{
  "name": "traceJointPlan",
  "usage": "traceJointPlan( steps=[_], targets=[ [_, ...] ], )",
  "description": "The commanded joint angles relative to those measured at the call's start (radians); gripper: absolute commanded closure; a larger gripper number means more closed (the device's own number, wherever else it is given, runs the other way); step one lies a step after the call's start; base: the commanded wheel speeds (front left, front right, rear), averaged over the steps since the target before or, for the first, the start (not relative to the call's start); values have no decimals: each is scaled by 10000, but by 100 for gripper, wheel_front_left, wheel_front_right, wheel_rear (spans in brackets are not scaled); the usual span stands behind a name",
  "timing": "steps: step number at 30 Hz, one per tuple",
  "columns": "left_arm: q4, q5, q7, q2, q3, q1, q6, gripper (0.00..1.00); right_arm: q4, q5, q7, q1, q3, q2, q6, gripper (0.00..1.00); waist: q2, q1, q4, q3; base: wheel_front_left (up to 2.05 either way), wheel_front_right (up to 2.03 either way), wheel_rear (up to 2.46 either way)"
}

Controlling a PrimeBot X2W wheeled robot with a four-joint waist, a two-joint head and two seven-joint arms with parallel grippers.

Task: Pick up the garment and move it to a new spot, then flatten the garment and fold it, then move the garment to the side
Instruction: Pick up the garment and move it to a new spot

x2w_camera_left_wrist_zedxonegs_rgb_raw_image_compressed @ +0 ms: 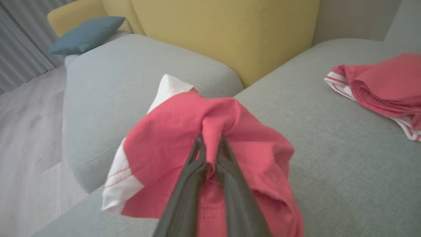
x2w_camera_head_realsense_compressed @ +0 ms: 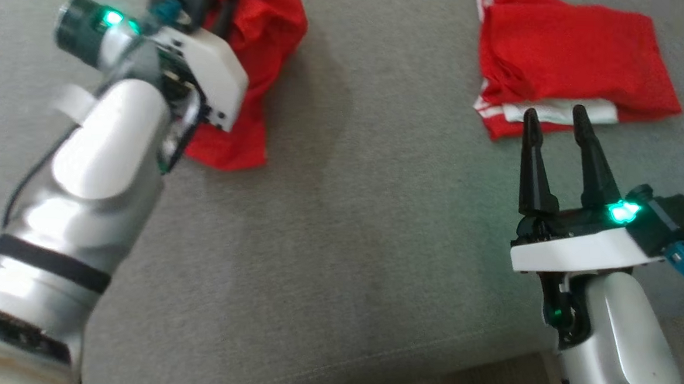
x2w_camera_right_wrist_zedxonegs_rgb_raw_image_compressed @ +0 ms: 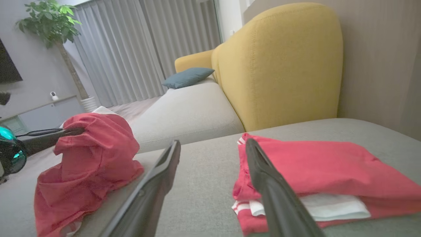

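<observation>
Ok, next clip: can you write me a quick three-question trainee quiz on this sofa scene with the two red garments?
1. True or false: the left gripper is shut on the crumpled red garment.
2. Pick one. The right gripper is: A) open, gripping nothing; B) shut on a sock; C) shut on a towel.
3. Fill in: on the grey sofa seat, the folded red garment lies to the robot's ___ of the crumpled one.

Key: 1 true; 2 A; 3 right.
</observation>
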Motion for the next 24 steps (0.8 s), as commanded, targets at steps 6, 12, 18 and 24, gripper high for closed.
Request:
traceJointPlan(
  steps=[6,12,18,24],
  targets=[
    [748,279,-806,-576,-361,-754,-296,0,11,160,-246,-482,314,-22,33,0,-1,0,-424,301,0,0,0],
    [1340,212,-1459,-994,-563,-795,-540,0,256,139,-318,-515,209,-22,33,0,-1,0,-62,72,0,0,0],
    [1486,20,-1953,-978,-394,-784,-467,0,391,42,-339,-472,150,-22,33,0,-1,0,428,-229,0,0,0],
    [1292,-511,-2495,-534,317,-408,-113,0,511,-143,-299,-328,18,-22,33,0,-1,0,1148,-729,0,0,0]
  ],
)
